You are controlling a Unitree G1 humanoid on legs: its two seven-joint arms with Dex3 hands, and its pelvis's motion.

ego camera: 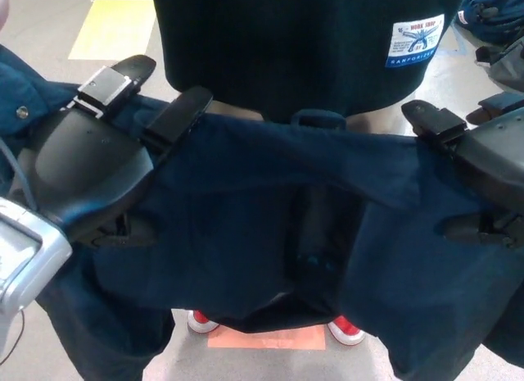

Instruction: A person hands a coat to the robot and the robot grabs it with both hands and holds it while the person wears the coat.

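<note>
The left hand (98, 164) fills the left-centre of the frame, its two thick fingers (176, 117) reaching toward the upper middle over the top edge of the coat (262, 233), with the thumb in front of the cloth at the lower edge of the palm; it is still open at the coat. The right hand (483, 172) comes in from the right edge at mid-height, one finger lying over the coat's top edge and the thumb pressed against the fabric below, and it too is still open at the coat.

Between the two hands the dark navy coat is stretched across the middle of the frame, its collar edge running roughly level, with a small hanging loop (318, 119) standing up at the centre. The body of the coat hangs down into the lower half, showing a darker inner lining in the middle. A quilted sleeve part with a metal snap (22, 112) shows at the upper left.

Just beyond the collar, in the top centre, stands a person (303, 45) in a dark top bearing a white and blue label (414, 41). Red shoes (348, 330) show under the coat hem at the bottom, on a pale floor (37, 29) with a yellow marking (110, 27) in the upper left.
</note>
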